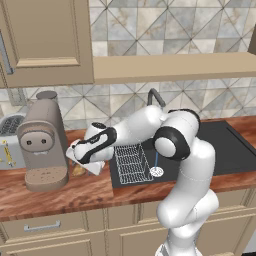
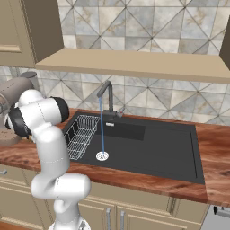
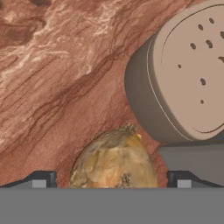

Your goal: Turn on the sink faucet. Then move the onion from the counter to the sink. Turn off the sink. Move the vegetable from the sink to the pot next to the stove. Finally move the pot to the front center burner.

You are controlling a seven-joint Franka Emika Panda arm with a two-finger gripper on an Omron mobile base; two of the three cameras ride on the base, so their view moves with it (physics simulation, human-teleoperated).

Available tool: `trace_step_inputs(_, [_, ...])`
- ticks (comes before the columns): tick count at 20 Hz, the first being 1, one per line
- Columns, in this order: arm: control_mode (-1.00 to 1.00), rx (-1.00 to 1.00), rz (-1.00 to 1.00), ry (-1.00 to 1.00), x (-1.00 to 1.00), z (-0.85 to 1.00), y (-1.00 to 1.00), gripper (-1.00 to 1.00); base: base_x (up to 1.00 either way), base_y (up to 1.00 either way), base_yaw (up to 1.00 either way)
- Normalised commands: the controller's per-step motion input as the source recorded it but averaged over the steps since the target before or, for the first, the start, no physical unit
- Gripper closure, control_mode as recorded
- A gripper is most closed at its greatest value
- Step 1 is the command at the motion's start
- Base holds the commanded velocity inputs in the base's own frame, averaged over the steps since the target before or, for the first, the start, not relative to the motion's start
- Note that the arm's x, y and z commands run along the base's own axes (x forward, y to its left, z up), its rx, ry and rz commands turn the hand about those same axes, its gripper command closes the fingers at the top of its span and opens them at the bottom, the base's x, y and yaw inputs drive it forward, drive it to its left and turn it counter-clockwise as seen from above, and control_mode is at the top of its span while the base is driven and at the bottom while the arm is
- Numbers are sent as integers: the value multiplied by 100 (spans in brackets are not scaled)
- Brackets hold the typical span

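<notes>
Wooden counter [image 3: 52, 87], onion [image 3: 113, 159] between open claw [image 3: 111, 179] tips

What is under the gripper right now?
The onion sits on the wooden counter, between the open gripper's fingertips, beside the coffee machine's base. Its lower part is hidden.

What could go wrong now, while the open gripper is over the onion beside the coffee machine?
The onion lies close to the coffee machine, so one finger of the gripper may bump the machine's base. The onion is round and might roll away when the jaws close. Water is running into the sink.
</notes>
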Motion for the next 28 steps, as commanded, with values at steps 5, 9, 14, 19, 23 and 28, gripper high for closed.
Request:
trace_step_inputs(5, [-100,0,-13,1,-17,-3,13,-100,0,0,0])
trace_step_inputs(9, [-100,0,-13,1,-13,-7,13,-100,0,0,0])
trace_step_inputs(14, [-100,0,-9,1,-2,-20,10,100,0,0,0])
trace_step_inputs(19, [-100,0,-1,2,4,-24,0,100,0,0,0])
trace_step_inputs(23, [-100,0,0,0,1,4,-3,100,0,0,0])
trace_step_inputs(28, [-100,0,-4,0,-21,41,-22,100,0,0,0])
